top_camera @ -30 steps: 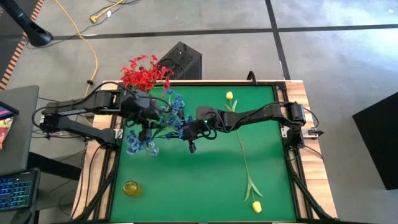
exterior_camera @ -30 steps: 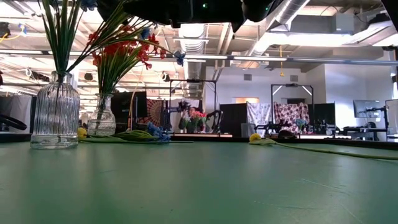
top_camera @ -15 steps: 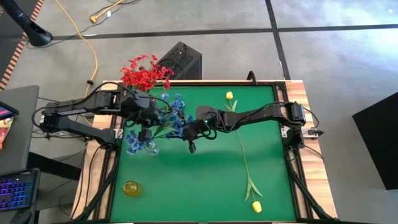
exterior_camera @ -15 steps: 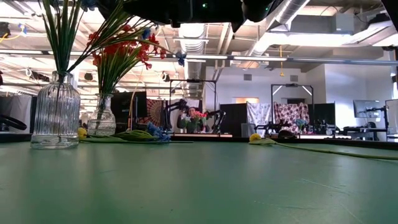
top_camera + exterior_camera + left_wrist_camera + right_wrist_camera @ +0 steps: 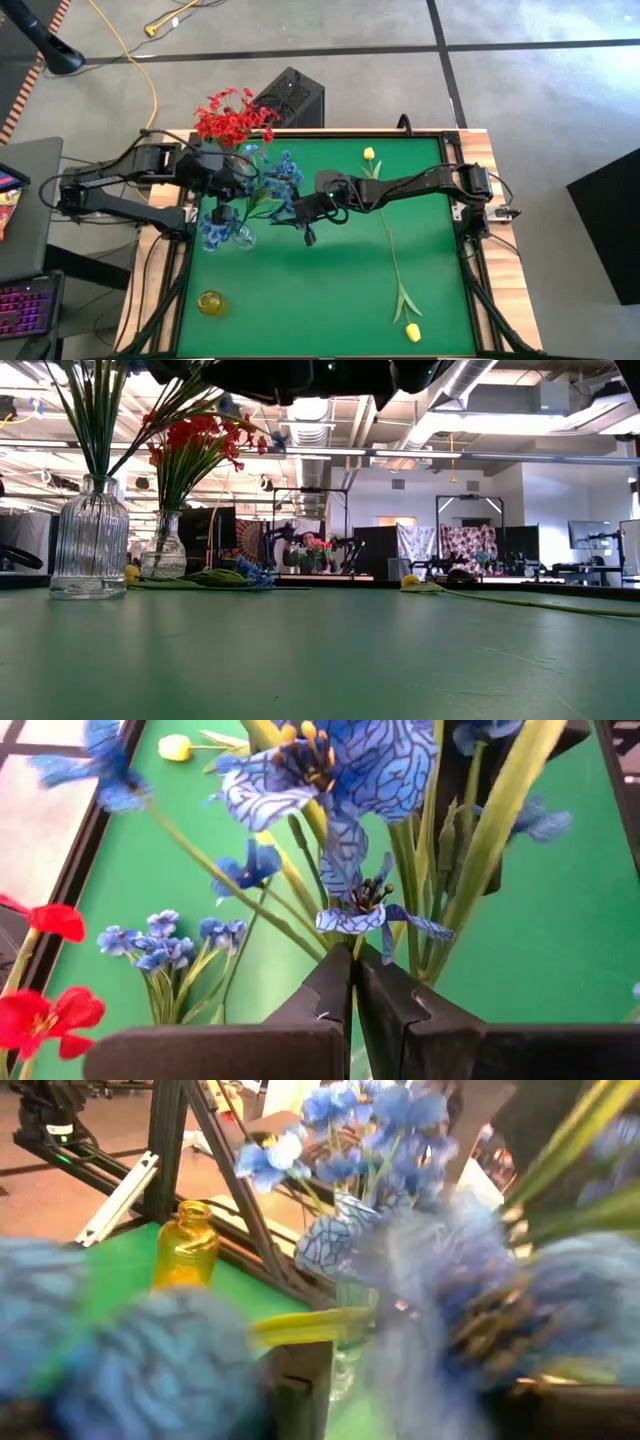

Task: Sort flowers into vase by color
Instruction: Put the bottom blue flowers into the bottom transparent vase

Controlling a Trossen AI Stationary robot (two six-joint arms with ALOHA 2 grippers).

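Left hand (image 5: 352, 982) newly clenched on blue flower (image 5: 272, 178) at ten o'clock, right hand (image 5: 287, 212) loosening: handover toward vase (image 5: 238, 234).

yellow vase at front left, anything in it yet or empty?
Empty. In the high view the yellow vase stands alone with no stems rising from it, and both yellow tulips lie on the green mat.

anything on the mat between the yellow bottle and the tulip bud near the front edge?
No. In the high view, the stretch from the yellow bottle to the tulip bud is bare green mat.
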